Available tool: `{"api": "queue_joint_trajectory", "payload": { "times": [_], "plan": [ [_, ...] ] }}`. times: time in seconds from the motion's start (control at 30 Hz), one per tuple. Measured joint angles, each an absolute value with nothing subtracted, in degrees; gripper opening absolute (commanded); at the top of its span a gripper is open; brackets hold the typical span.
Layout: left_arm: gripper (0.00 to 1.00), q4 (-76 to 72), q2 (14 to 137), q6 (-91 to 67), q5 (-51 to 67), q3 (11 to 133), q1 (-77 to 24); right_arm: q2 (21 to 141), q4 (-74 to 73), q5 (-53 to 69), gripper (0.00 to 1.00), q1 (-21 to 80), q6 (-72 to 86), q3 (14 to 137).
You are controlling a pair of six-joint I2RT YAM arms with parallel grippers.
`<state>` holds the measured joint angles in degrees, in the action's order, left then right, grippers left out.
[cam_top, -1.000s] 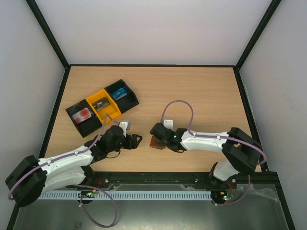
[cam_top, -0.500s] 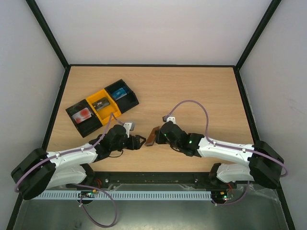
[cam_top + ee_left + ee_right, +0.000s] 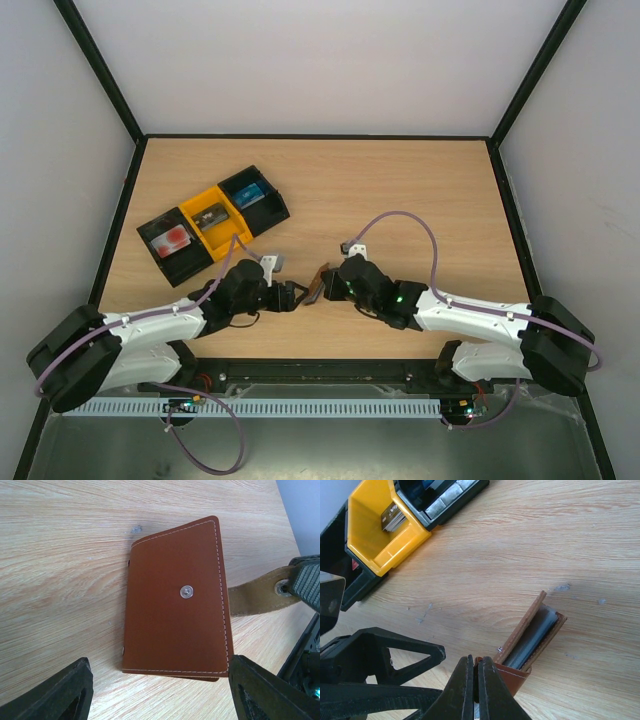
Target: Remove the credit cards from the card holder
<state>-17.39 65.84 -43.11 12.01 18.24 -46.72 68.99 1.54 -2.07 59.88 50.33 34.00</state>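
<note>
My right pincer (image 3: 475,682) is clenching the card holder's (image 3: 175,600) tab (image 3: 252,597), standing it on edge toward the desk's (image 3: 400,190) near edge; my left pincer (image 3: 293,297) is gaping just beside it, open wood stretching beyond.

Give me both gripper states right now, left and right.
Left gripper: open, holding nothing.
Right gripper: closed, holding the holder by its tab.

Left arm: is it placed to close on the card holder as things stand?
Probably yes. The left gripper stands with jaws open, the card holder framed between them, nothing in the gap. The right gripper pinches only the strap at the far side.
</note>
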Motion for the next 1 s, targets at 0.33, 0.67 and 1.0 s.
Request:
{"api": "queue_joint_trajectory", "payload": {
  "times": [0.33, 0.67, 1.0],
  "plan": [
    [0.72, -17.04, 66.0, -44.25, 11.42, 18.26, -46.72, 69.3, 2.11, -2.35, 0.02, 59.88, 50.33, 34.5],
    [0.79, -18.59, 67.2, -43.99, 14.37, 18.26, -46.72, 69.8, 2.07, -2.42, 0.02, 59.88, 50.0, 35.14],
    [0.66, -19.2, 67.46, -43.33, 15.05, 18.26, -46.72, 70.08, 1.93, -3.38, 0.02, 59.88, 48.75, 37.01]
  ]
}}
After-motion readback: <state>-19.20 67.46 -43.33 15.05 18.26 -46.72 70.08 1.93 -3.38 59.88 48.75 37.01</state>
